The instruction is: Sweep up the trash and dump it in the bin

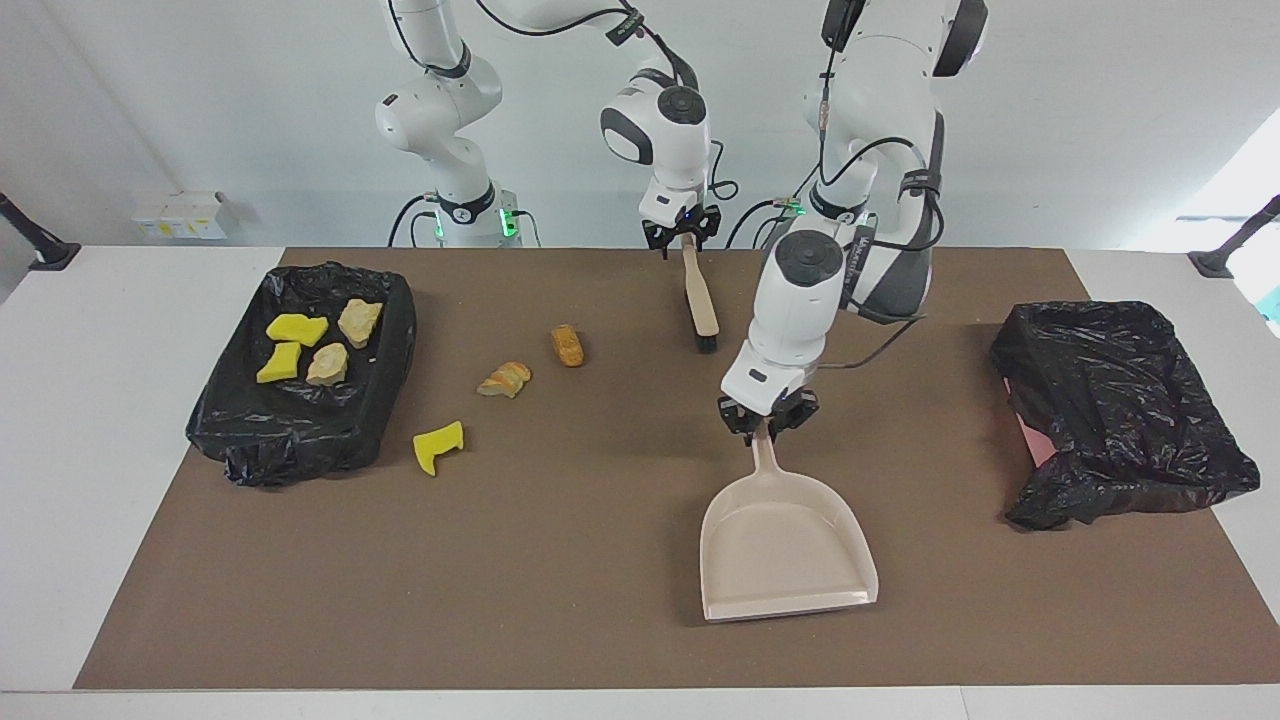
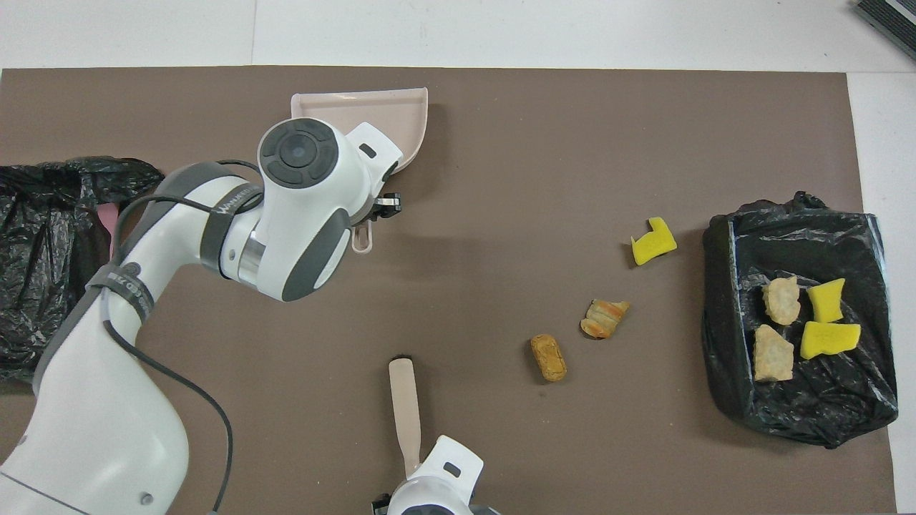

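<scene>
Three pieces of trash lie loose on the brown mat: a yellow foam scrap (image 1: 438, 447) (image 2: 653, 241), a tan striped lump (image 1: 505, 379) (image 2: 605, 317) and an orange lump (image 1: 567, 345) (image 2: 548, 357). Two yellow scraps and two tan lumps lie in the black-lined bin (image 1: 255, 440) (image 2: 723, 357) at the right arm's end. My left gripper (image 1: 768, 425) (image 2: 376, 209) is shut on the handle of the beige dustpan (image 1: 785, 545) (image 2: 358, 114), which is held above the mat with its mouth pointing away from the robots. My right gripper (image 1: 683, 238) (image 2: 413, 476) is closing on the handle of the brush (image 1: 700, 300) (image 2: 404, 400).
A second bin lined with a black bag (image 1: 1120, 410) (image 2: 43, 236) stands at the left arm's end of the table. The brown mat (image 1: 560, 560) covers the middle of the white table.
</scene>
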